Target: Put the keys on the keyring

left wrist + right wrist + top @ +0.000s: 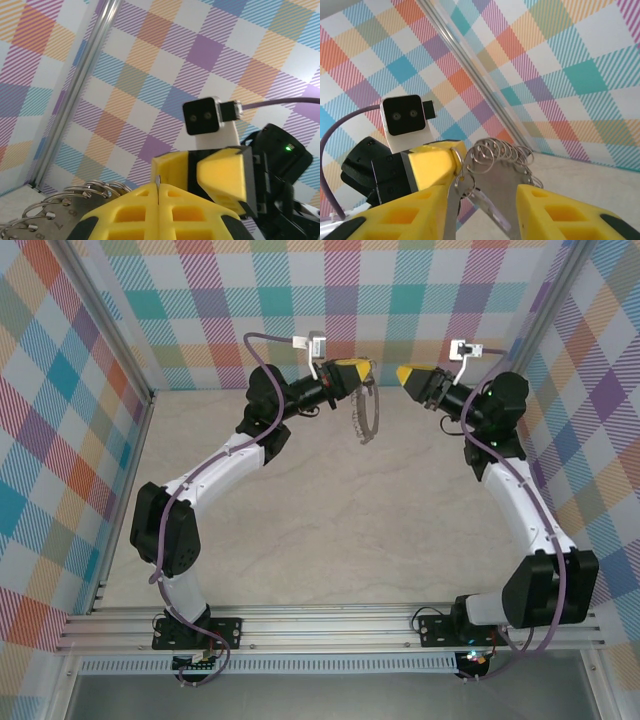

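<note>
My left gripper (357, 368) is raised near the back wall and shut on the keyring (365, 418), which hangs below it. In the left wrist view the jaws (158, 187) are pressed together on a thin metal edge, with the ring's wire loops (75, 196) fanning out to the left. My right gripper (406, 374) faces it from the right, a short gap away. In the right wrist view the right gripper (485, 202) is open, and the keyring (512, 170) stands between its fingers. A small key with a pale lilac head (492, 209) dangles from a loop beside the left finger.
The plaid back wall (400, 300) stands close behind both grippers, with the metal corner posts well off to the sides. The pale tabletop (330, 530) lies well below them. Both arms arch up from the near rail (330, 625).
</note>
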Action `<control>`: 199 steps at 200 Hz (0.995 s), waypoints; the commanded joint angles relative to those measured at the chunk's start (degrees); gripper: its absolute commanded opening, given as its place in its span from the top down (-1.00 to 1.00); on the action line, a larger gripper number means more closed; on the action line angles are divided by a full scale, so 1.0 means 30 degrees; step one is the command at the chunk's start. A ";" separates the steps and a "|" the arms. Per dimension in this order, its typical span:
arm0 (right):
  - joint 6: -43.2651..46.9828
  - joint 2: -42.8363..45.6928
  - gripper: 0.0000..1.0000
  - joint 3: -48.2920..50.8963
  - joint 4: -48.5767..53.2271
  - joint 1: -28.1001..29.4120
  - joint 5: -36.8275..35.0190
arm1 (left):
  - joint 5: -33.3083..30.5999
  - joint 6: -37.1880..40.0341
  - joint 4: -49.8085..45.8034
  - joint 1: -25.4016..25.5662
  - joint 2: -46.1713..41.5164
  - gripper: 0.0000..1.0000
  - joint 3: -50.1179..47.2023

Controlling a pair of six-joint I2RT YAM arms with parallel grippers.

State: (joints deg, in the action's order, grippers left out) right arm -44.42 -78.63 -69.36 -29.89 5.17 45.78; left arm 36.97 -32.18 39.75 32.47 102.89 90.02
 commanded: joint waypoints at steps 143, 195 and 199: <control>-0.3473 -0.2252 0.18 -0.1686 -0.4705 0.0643 0.2441 | 0.1558 -0.0405 0.1663 0.0280 0.0009 1.00 0.0815; -0.3315 -0.1939 0.21 -0.1354 -0.4708 0.0767 0.2473 | 0.1534 -0.0320 0.1608 0.0310 0.0068 1.00 0.0829; -0.3231 -0.1852 0.20 -0.1295 -0.4603 0.0767 0.2398 | 0.1526 -0.0337 0.1605 0.0295 0.0057 1.00 0.0821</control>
State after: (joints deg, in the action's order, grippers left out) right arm -54.65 -85.47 -72.23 -41.21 6.92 52.34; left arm 41.08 -33.23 40.71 32.62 102.91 90.15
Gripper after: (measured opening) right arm 0.398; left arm 0.049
